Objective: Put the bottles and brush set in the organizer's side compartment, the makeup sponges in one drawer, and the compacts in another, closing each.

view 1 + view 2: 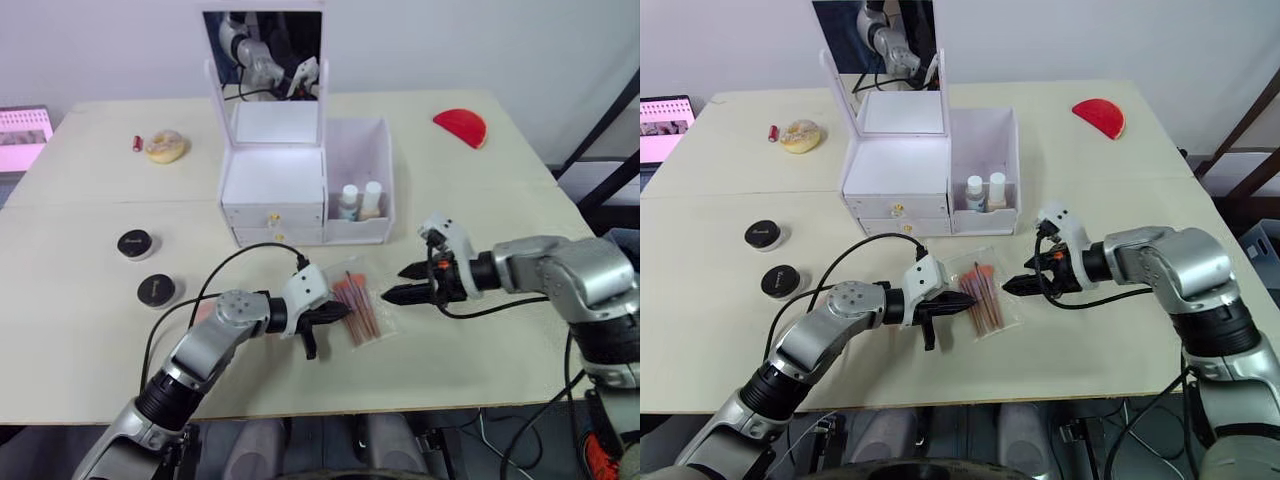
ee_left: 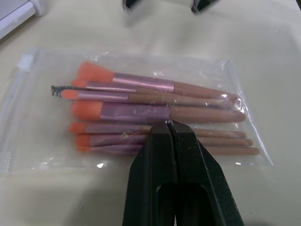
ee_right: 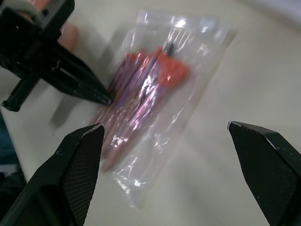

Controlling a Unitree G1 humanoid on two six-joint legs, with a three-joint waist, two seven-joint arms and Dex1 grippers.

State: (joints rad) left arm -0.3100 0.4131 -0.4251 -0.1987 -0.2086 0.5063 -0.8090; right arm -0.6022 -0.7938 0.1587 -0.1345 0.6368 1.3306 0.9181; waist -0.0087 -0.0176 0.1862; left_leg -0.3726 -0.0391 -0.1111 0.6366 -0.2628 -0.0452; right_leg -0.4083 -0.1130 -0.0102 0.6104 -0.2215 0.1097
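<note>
Right then, the brush set lay flat in its clear bag on the table, just in front of the organizer, between the two grippers. The left gripper had its two black fingers pressed together with nothing between them, their joined tip resting on the near edge of the bag, over the brush handles. In the left wrist view the closed fingers met just at the lowest handles, the orange bristles all pointing one way and a small spoolie among them. The right gripper hovered just beside the bag's other side, its fingers spread wide apart and holding nothing; the bag showed between them in the right wrist view, not touched by either.

Two bottles already stood upright side by side in the organizer's side compartment, at its front end. The organizer's lid with its mirror stood raised, and both drawers below looked pushed in.

Two round black compacts sat on the table well to the left of the organizer, one nearer the edge than the other. A pale toy donut lay farther back on the left with a small red thing just beside it, and a red toy watermelon slice lay far back on the right
</note>
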